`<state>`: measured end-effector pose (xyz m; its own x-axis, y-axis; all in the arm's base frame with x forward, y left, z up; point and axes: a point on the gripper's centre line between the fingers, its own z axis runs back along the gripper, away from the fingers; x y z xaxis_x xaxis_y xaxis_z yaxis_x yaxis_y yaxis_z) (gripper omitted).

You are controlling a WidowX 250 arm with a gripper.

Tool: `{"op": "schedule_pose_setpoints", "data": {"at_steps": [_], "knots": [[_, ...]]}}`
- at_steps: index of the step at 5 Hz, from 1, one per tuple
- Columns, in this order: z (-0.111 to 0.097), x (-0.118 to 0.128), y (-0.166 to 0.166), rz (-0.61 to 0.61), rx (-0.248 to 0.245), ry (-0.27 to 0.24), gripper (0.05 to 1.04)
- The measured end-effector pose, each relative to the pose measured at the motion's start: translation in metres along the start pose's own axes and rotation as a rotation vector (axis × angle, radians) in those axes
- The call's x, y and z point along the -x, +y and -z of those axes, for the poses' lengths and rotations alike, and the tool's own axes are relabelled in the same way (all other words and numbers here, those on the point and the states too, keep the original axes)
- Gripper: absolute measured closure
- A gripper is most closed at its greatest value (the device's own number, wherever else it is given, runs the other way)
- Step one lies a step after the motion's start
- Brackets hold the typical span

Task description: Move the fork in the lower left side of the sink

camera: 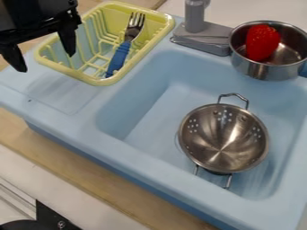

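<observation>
The black gripper [45, 58] hangs at the upper left, its two fingers spread apart with nothing between them, over the sink unit's left ledge and the rack's left end. A fork [123, 47] with a blue handle and metal tines lies in the yellow-green dish rack, tines pointing up toward the rack's far edge. It is to the right of the gripper and apart from it. The light blue sink [146, 128] has its basin to the right of the rack.
A metal colander [223, 138] sits in the basin's right part. The yellow-green rack [100, 82] stands on the left ledge. A grey faucet [201, 33] rises behind the basin, beside a metal pot [264, 71] holding a red strawberry [262, 42].
</observation>
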<state>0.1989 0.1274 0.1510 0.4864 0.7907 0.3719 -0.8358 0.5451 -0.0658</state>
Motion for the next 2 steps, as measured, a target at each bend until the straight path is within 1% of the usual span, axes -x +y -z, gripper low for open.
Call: {"op": "schedule_pose_setpoints", "data": {"at_steps": [1, 2], "knots": [[0.004, 0.004, 0.001, 0.007, -0.005, 0.020, 0.082], [0.007, -0.006, -0.007, 0.105, 0.009, 0.056, 0.082]]}}
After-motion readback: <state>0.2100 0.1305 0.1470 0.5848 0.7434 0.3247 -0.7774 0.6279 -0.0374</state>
